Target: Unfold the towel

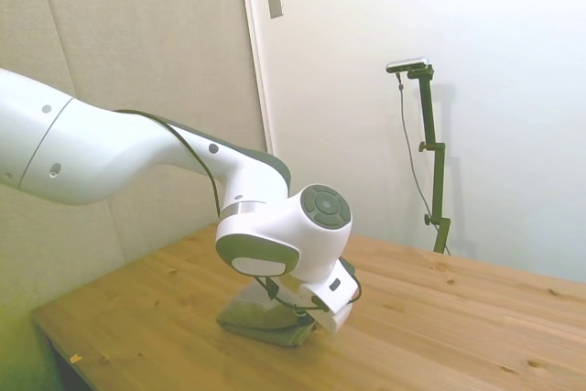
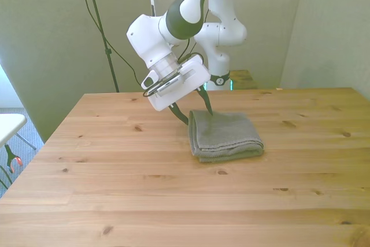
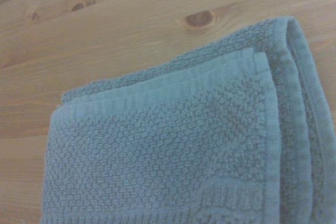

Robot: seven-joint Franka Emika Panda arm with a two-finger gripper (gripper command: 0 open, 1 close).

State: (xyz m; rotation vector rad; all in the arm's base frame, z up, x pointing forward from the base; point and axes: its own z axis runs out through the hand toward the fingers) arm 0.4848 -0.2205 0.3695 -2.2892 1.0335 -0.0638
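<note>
The towel (image 2: 225, 136) lies folded into a thick grey-olive square near the middle of the wooden table (image 2: 115, 195). My gripper (image 2: 198, 117) is tilted and open at the towel's far corner on the front view's left. One dark finger (image 2: 207, 103) is over the cloth and the other (image 2: 180, 115) is just outside its edge. From the side, the white hand covers much of the towel (image 1: 256, 318) but leaves the dark fingertips showing. Close up, the towel (image 3: 184, 150) shows several stacked layers along its hemmed edges.
Bare wood (image 3: 105, 30) surrounds the towel on all sides. A white table corner (image 2: 8, 125) stands off the front view's left edge. Walls stand close behind the table.
</note>
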